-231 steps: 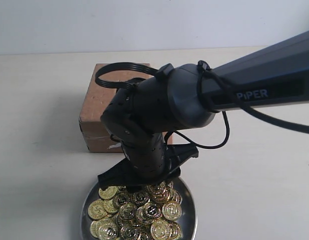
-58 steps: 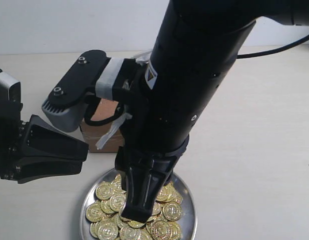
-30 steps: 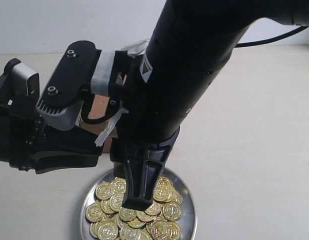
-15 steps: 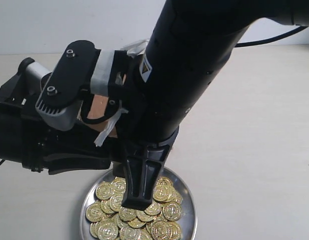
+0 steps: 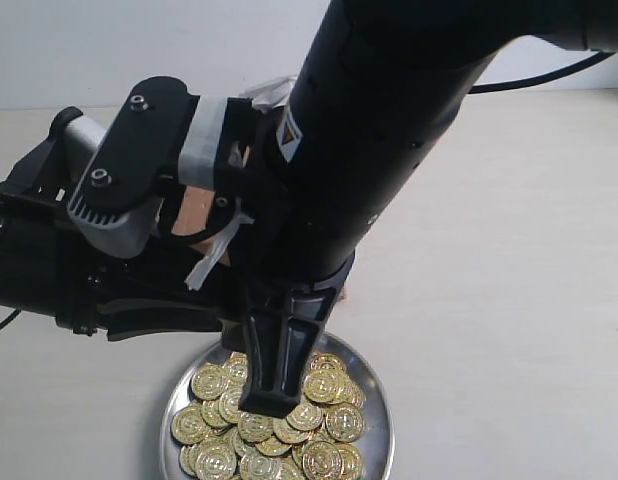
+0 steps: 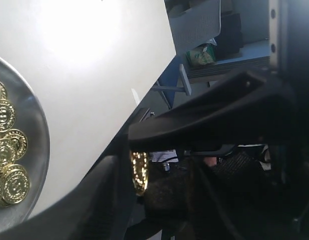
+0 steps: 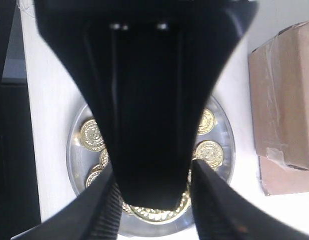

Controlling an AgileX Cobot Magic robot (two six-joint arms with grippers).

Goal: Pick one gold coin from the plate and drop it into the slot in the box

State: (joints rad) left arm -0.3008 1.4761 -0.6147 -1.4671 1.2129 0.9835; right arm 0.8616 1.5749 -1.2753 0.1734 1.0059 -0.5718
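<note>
My right gripper [image 5: 272, 398] points down well above the pile of gold coins [image 5: 289, 432] on the silver plate [image 5: 381, 425]. It is shut on one gold coin [image 7: 154, 214], pinched by its edges between the ribbed fingers [image 7: 105, 202]. My left gripper [image 5: 211, 312] reaches in from the left and stands open, with one finger over that coin [image 6: 139, 172] and one under it. The upper finger hides most of the coin in the right wrist view. The cardboard box [image 7: 283, 100] stands beyond the plate, mostly behind the arms [image 5: 194, 215]. Its slot is hidden.
The pale tabletop [image 5: 509, 300] stretches right of the plate. A loose flap with tape [image 7: 287, 172] sits at the box's lower edge. The plate rim [image 6: 38, 131] shows in the left wrist view, with the table's edge and room clutter beyond.
My left gripper has moved right, up to the right gripper's tip. The right gripper has risen well off the coin pile, still holding the coin.
</note>
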